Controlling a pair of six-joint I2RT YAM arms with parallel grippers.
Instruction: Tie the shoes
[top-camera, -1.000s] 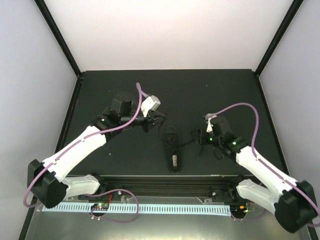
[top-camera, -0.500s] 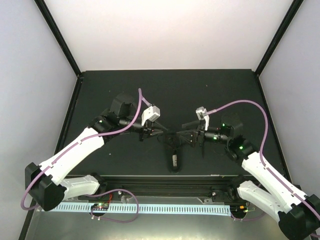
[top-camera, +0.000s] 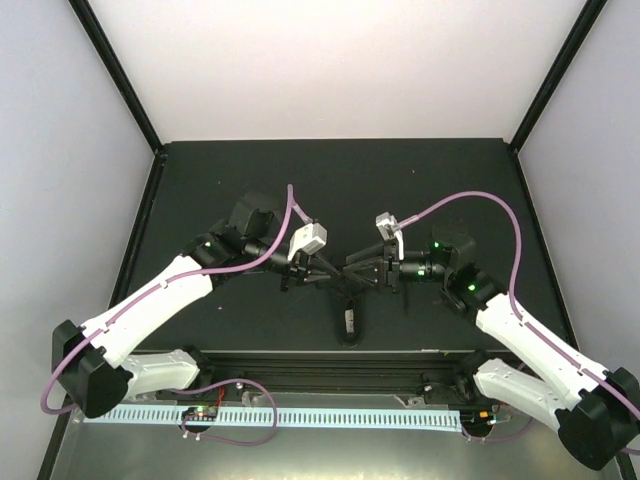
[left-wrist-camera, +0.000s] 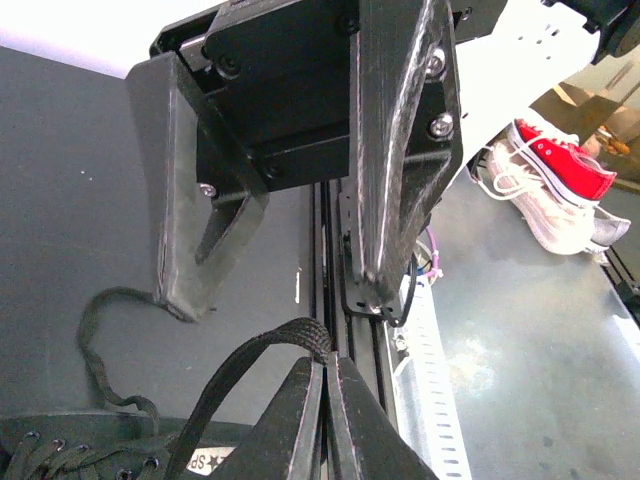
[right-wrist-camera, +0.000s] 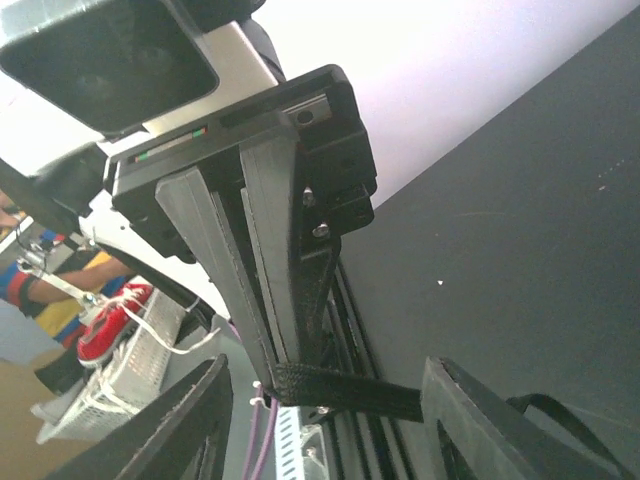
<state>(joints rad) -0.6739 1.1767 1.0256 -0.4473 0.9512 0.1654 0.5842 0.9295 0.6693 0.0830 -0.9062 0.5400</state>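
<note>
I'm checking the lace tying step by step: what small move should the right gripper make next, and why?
Probably close the right gripper on the lace. The left gripper is shut on the lace and holds it stretched across the gap between the right gripper's jaws, which stand open with nothing gripped.

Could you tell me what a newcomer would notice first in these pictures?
Over the black shoe in the middle of the table, the left pincer and right pincer meet tip to tip. The left is shut on a lace loop; the right stands open, its fingers either side of that lace.
</note>
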